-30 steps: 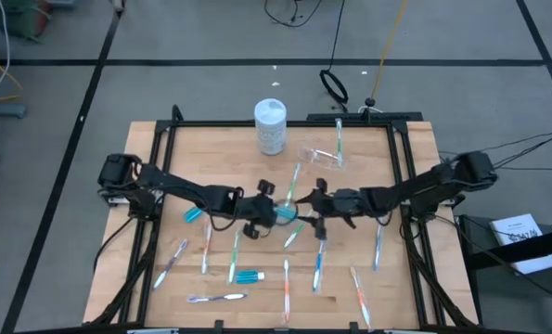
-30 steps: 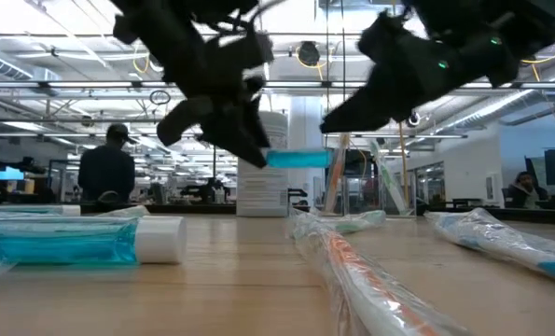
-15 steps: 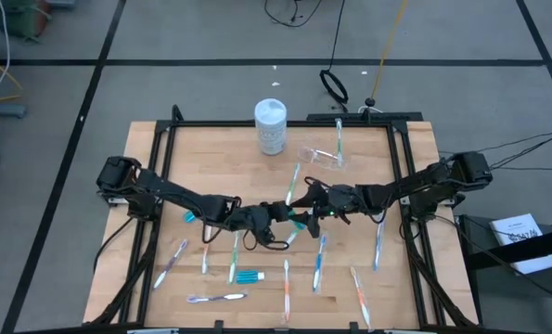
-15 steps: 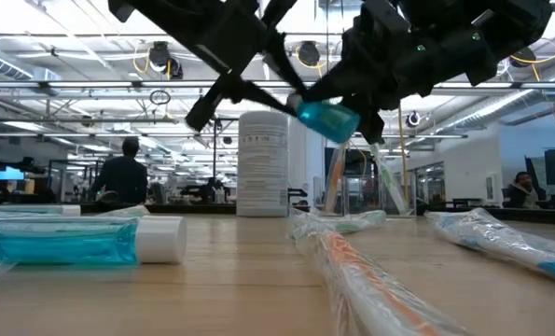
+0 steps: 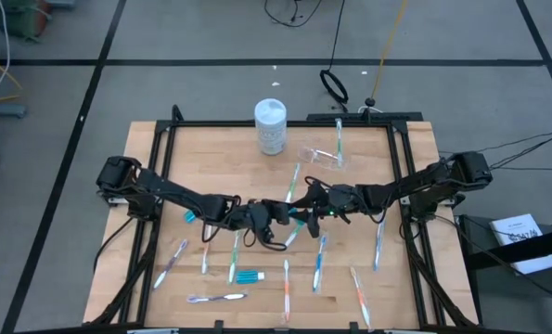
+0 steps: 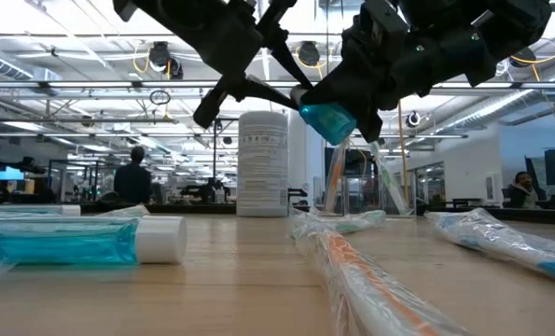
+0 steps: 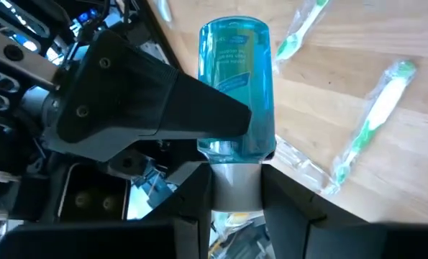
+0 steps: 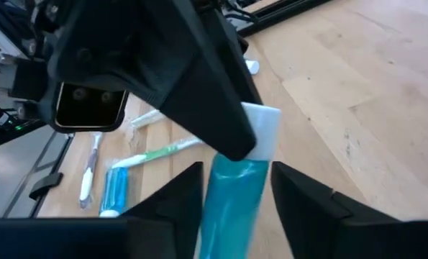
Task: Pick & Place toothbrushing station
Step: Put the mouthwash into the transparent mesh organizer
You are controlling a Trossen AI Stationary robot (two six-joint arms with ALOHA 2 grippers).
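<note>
Above the middle of the table (image 5: 164,158), your left gripper (image 5: 277,212) and right gripper (image 5: 305,211) meet tip to tip, both clamped on one blue toothpaste tube (image 7: 237,90). Your left fingers (image 7: 192,198) pinch its white cap end; your right fingers (image 8: 172,208) close narrowly on its blue body. Below both grippers, wrapped toothbrushes (image 5: 320,261) lie scattered, and another tube (image 6: 76,238) rests on the wood.
</note>
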